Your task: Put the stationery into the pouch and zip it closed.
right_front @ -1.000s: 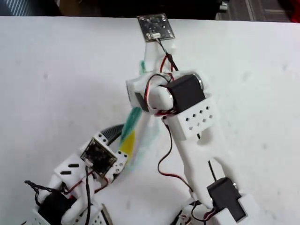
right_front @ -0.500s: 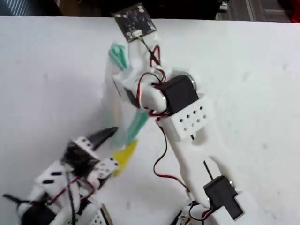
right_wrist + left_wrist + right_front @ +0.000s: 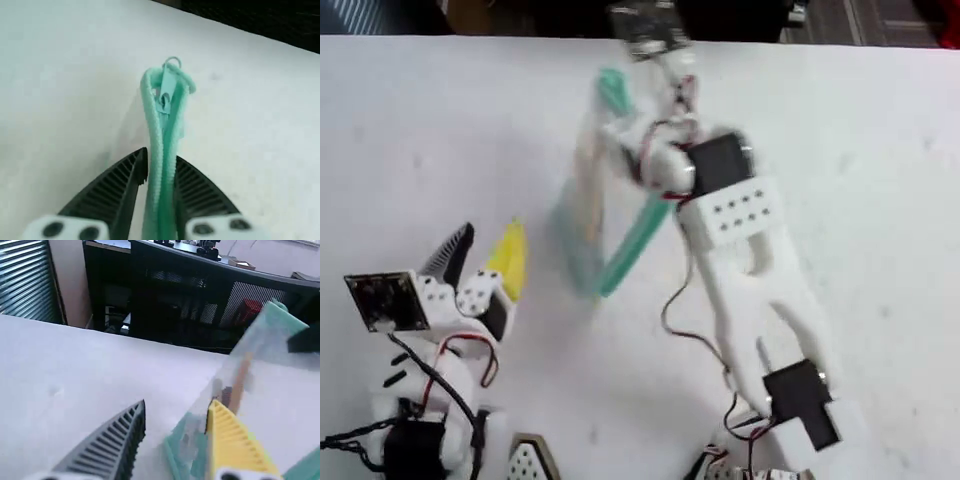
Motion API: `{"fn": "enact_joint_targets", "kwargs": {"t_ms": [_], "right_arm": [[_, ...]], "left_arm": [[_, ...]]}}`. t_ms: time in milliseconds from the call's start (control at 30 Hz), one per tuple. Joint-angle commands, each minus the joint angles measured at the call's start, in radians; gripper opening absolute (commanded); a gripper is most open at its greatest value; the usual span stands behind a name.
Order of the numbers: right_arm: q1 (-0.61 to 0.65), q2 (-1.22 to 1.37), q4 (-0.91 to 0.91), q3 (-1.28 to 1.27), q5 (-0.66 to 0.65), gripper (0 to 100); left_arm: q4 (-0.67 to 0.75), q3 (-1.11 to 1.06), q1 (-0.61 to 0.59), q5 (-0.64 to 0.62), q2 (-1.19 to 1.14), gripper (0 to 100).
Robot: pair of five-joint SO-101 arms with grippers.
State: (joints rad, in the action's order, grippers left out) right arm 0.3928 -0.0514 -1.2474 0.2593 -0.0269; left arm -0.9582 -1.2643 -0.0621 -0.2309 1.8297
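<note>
Upper centre of the high view: pouch, apparently lifted off the surface, its teal zipper band pinched by the right gripper. Stationery shows through its wall. Zipper pull sits at the band's far end. Left gripper lower left, jaws spread, empty. Judgement: left should grip the pull squarely while right holds tension. Open surface on both sides; far edge close behind pouch.

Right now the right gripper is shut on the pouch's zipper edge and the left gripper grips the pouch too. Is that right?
No. The left gripper is open and apart from the pouch, as the high view shows. The right gripper is indeed shut on the zipper edge.
</note>
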Motion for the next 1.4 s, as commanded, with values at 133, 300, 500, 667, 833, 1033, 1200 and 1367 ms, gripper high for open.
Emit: {"fn": "enact_joint_targets", "kwargs": {"t_ms": [133, 300, 500, 667, 833, 1033, 1200, 1367], "right_arm": [[-0.229, -0.024, 0.163, -0.247, -0.009, 1.7], [-0.269, -0.035, 0.278, -0.485, -0.009, 1.7], [-0.298, -0.035, 0.519, -0.769, -0.008, 1.7], [-0.297, -0.027, 0.673, -0.931, -0.008, 1.7], [-0.248, -0.025, 0.771, -1.022, -0.006, 1.7], [-0.226, -0.025, 0.831, -1.04, -0.006, 1.7], [-0.223, -0.025, 0.829, -1.04, -0.014, 2.2], [-0.22, -0.035, 0.78, -1.039, -0.015, 24.0]], "left_arm": [[0.095, -0.04, -0.041, -0.048, 0.001, 22], [0.095, -0.041, -0.039, -0.048, 0.001, 22], [0.153, -0.094, -0.038, -0.049, 0.001, 22], [0.236, -0.158, 0.005, -0.044, 0.001, 22], [0.235, -0.169, 0.111, 0.02, -0.001, 22], [0.238, -0.19, 0.173, 0.071, -0.001, 21], [0.242, -0.19, 0.17, 0.092, -0.001, 17], [0.236, -0.189, 0.166, 0.098, -0.001, 13]]}}
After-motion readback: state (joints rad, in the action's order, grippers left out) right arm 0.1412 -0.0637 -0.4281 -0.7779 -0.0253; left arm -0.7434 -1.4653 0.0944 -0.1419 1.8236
